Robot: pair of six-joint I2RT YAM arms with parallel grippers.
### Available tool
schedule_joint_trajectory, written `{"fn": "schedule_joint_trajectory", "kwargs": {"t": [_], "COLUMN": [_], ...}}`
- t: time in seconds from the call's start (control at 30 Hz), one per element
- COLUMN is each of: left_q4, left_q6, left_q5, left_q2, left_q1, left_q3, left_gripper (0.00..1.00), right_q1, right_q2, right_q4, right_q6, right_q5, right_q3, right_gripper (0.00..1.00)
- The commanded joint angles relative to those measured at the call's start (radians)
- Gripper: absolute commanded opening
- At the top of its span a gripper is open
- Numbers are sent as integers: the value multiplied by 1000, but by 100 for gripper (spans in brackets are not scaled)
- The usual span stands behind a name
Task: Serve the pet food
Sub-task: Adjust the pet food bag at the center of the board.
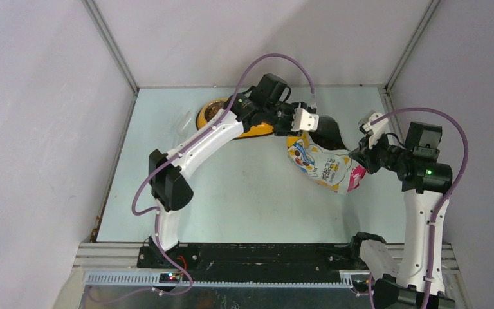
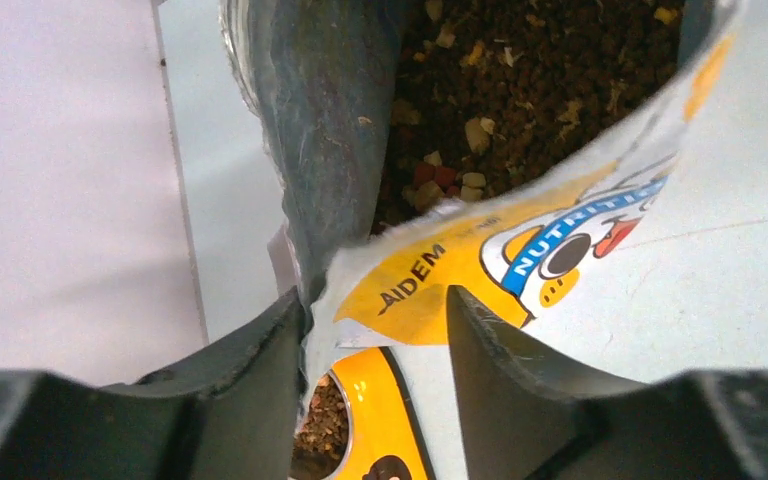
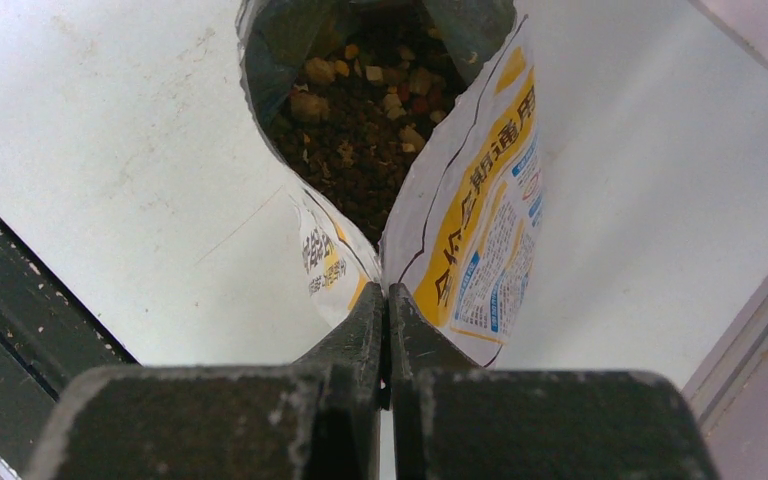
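Beyond right claw (image 3: 387,292), in bag (image 3: 480,230): kibble (image 3: 360,120)

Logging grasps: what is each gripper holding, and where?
Right gripper pinches the food bag at its mouth rim. Left gripper straddles the opposite rim, jaws apart, not clamped.

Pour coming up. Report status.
Left claw open, astride crinkly yellow-white foil bag rim. Right claw shut on bag edge. Brown kibble pellets inside. Left arm overhangs yellow double bowl.

Three views, one bag (image 1: 327,166)
I look down from above the worktop's (image 1: 244,193) near edge; both wrists peer closely inside.
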Motion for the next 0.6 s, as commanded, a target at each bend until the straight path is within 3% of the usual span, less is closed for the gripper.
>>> {"fn": "schedule_joint_trajectory", "kwargs": {"t": [0.0, 0.17, 0.23, 0.27, 0.33, 0.57], "left_q4": [-92, -89, -89, -88, -91, -166], "left_q6": [46, 45, 40, 30, 10, -78], "left_q5": [32, 5, -9, -21, -45, -50], "left_q2": [-17, -29, -32, -34, -45, -220], "left_q1": [1, 3, 3, 3, 5, 26], "left_q3": [-40, -86, -93, -93, -93, -155], "left_gripper": [48, 35, 22, 9, 1, 0], "right_q1": [-8, -9, -9, -9, -10, -9], "right_q2": [-44, -42, -43, -43, -42, -33], "right_q4": [117, 123, 128, 131, 138, 236], "right_q6": [-5, -1, 1, 1, 3, 55], "right_q5": [-56, -50, -45, -41, -32, 41], "right_q3": [35, 35, 35, 35, 37, 37], "right_gripper": [0, 0, 0, 0, 0, 0]}}
